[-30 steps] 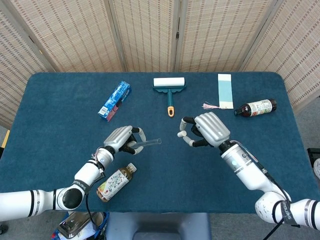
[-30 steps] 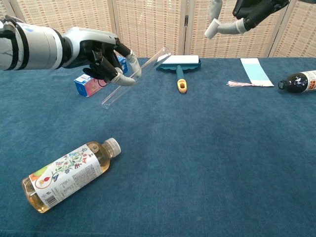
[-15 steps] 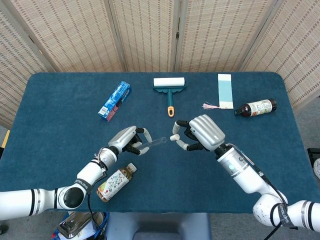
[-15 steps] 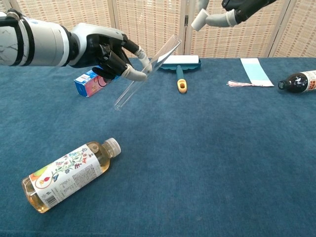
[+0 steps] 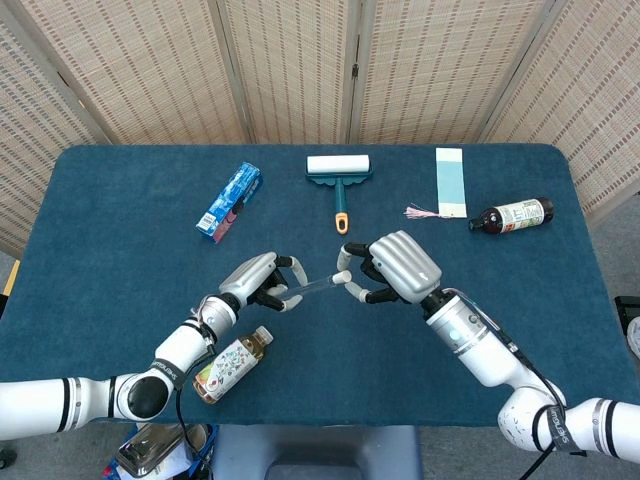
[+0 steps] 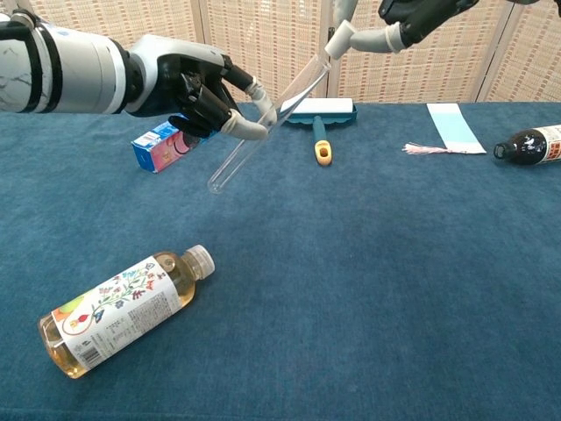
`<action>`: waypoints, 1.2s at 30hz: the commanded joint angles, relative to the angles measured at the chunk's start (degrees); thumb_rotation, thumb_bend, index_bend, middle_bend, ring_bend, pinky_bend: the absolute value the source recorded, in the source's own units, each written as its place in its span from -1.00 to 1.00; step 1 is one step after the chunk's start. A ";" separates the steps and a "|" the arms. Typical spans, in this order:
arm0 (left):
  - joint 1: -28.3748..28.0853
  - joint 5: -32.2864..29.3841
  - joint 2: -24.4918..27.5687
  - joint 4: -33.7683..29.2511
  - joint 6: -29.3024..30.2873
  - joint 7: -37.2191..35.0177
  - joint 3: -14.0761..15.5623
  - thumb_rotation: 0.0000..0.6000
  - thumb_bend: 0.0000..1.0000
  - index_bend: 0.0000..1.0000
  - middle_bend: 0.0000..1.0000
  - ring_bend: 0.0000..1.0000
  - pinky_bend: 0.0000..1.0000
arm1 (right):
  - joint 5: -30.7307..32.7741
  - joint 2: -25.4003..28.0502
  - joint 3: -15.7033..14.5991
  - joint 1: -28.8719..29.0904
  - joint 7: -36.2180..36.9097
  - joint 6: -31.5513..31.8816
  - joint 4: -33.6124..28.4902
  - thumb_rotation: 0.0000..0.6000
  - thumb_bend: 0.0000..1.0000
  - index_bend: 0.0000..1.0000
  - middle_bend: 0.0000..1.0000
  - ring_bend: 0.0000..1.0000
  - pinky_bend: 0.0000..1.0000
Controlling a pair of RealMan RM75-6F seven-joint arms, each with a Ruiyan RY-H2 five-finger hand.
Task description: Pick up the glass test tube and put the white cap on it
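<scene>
My left hand (image 5: 258,281) (image 6: 200,86) holds the clear glass test tube (image 5: 314,287) (image 6: 263,130) above the table, its open mouth pointing up and toward my right hand. My right hand (image 5: 396,268) (image 6: 421,13) pinches the small white cap (image 5: 341,277) (image 6: 337,42) between thumb and a finger. The cap sits right at the tube's open mouth, touching it or nearly so. In the chest view most of the right hand is cut off by the top edge.
A tea bottle (image 5: 230,364) (image 6: 123,309) lies near my left forearm. A blue box (image 5: 229,201) (image 6: 159,146), a lint roller (image 5: 339,175) (image 6: 317,118), a bookmark with a tassel (image 5: 449,183) (image 6: 451,128) and a dark bottle (image 5: 512,214) (image 6: 529,145) lie further back.
My right hand has moved left with the cap until it meets the tube's mouth. My left hand has lifted and tilted the tube up toward it.
</scene>
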 commanded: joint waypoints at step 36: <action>-2.59 -1.74 1.13 -0.60 0.02 -0.79 1.37 1.00 -0.27 0.37 1.00 1.00 1.00 | 2.22 -3.63 -0.56 2.91 -3.28 -1.16 1.97 1.00 0.37 0.55 1.00 1.00 1.00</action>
